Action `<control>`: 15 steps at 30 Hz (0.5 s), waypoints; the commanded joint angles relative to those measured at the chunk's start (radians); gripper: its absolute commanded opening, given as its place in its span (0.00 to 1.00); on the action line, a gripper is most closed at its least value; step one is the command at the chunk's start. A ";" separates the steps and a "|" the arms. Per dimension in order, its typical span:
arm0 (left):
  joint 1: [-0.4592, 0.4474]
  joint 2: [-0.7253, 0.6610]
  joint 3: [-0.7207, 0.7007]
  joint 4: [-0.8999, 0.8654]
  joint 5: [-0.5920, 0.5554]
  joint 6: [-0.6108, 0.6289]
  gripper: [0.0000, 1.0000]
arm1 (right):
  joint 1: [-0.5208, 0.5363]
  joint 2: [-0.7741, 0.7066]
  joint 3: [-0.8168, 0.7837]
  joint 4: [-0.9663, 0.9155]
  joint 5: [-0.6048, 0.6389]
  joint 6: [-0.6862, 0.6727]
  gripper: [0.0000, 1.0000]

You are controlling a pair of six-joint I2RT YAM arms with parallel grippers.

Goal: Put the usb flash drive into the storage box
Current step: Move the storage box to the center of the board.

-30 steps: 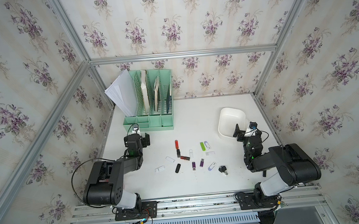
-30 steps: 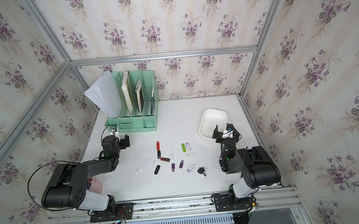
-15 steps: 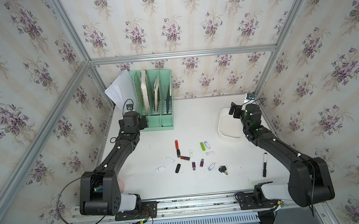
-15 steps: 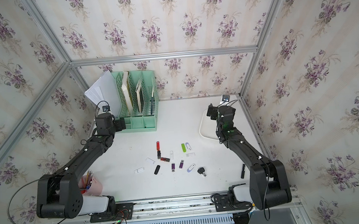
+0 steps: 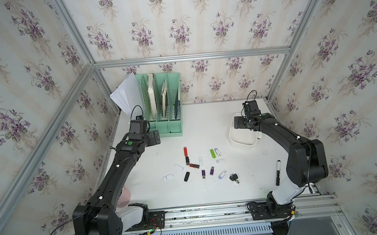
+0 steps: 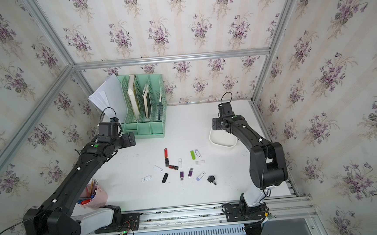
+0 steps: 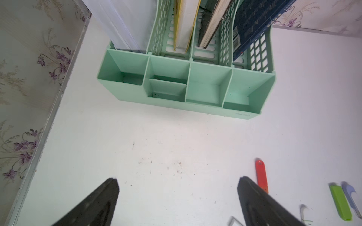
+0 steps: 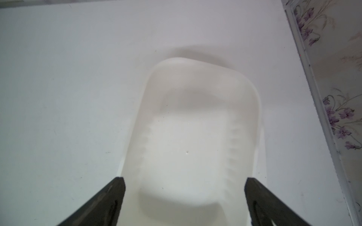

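Reaching step: both tools are spread wide and empty, the right tool (image 8: 185,181) hovering over the bare storage box (image 5: 241,144), the left tool (image 7: 177,182) well apart from it. The green USB flash drive (image 5: 212,153) lies flat on the counter (image 5: 206,121) near the box, long axis roughly parallel to the box's long walls, plug end unclear. Next, a tool should drop over it, jaws straddling its narrow width.

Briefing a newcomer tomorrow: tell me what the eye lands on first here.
A scatter of flash drives lies in the middle, the red flash drive and green flash drive brightest. At the back stands a mint-green file organizer holding books and papers. The right pincer hangs open over the white storage box, which looks empty.
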 commanded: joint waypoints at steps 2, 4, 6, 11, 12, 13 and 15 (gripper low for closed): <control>-0.014 -0.006 0.016 -0.071 0.029 -0.003 0.99 | 0.016 0.028 0.011 -0.113 0.006 -0.008 1.00; -0.016 -0.007 0.012 -0.074 0.029 -0.003 0.99 | 0.028 0.037 0.003 -0.119 -0.003 -0.016 1.00; -0.019 -0.008 0.007 -0.078 0.029 -0.003 0.99 | 0.043 0.053 -0.004 -0.127 -0.018 -0.018 1.00; -0.024 -0.012 -0.009 -0.079 0.034 -0.004 0.99 | 0.087 0.099 -0.029 -0.124 -0.066 -0.019 1.00; -0.025 -0.013 -0.012 -0.080 0.034 -0.003 0.99 | 0.094 0.108 -0.031 -0.121 -0.077 -0.018 1.00; -0.027 -0.014 -0.015 -0.081 0.034 -0.003 0.99 | 0.107 0.118 -0.031 -0.118 -0.089 -0.014 1.00; -0.027 -0.015 -0.019 -0.081 0.035 0.002 0.99 | 0.133 0.137 -0.022 -0.109 -0.110 -0.008 1.00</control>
